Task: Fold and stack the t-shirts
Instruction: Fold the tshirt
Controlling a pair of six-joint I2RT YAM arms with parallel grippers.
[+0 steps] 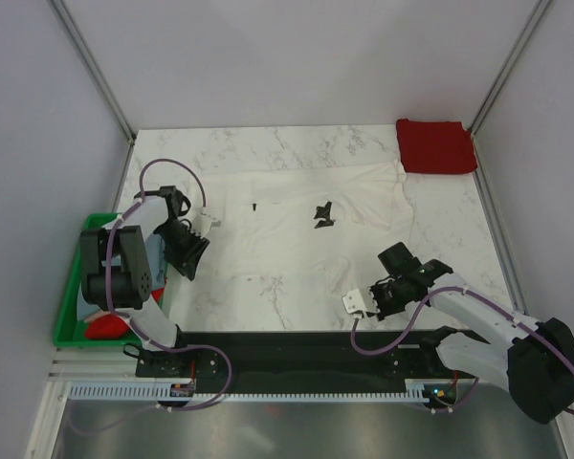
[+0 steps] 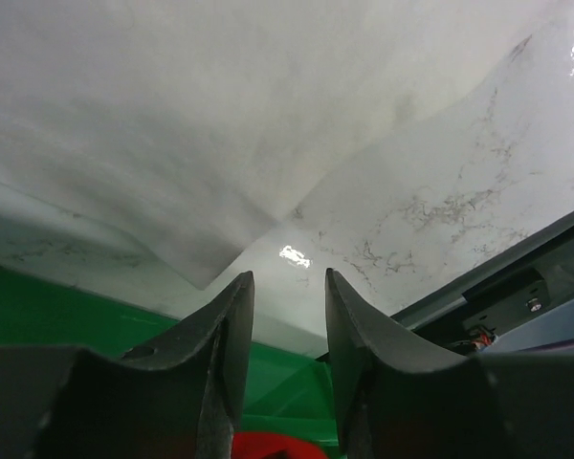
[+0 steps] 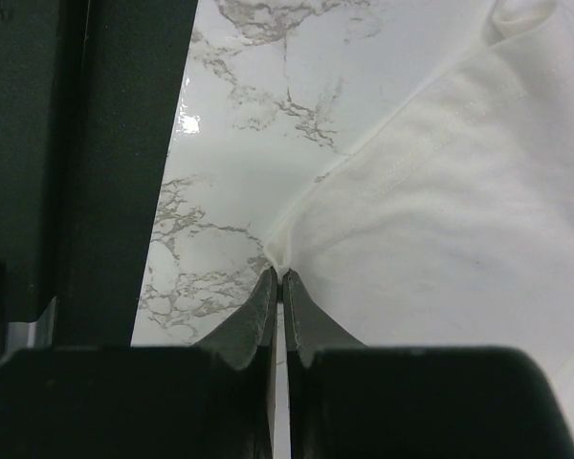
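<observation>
White t-shirt [image 3: 440, 191] corner tight between right pincer [image 3: 279, 277] tips; left pincer [image 2: 289, 287] part-open, empty, beside its edge.

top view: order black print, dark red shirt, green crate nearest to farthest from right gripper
1. black print, mid-table on the white t-shirt
2. dark red shirt, far right corner
3. green crate, left table edge

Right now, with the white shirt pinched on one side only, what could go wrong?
The right end effector pinches only the very corner of the white t-shirt; a pull could slip it free. The left end effector stands open, off the cloth, so a one-sided pull would likely skew or bunch the shirt.
</observation>
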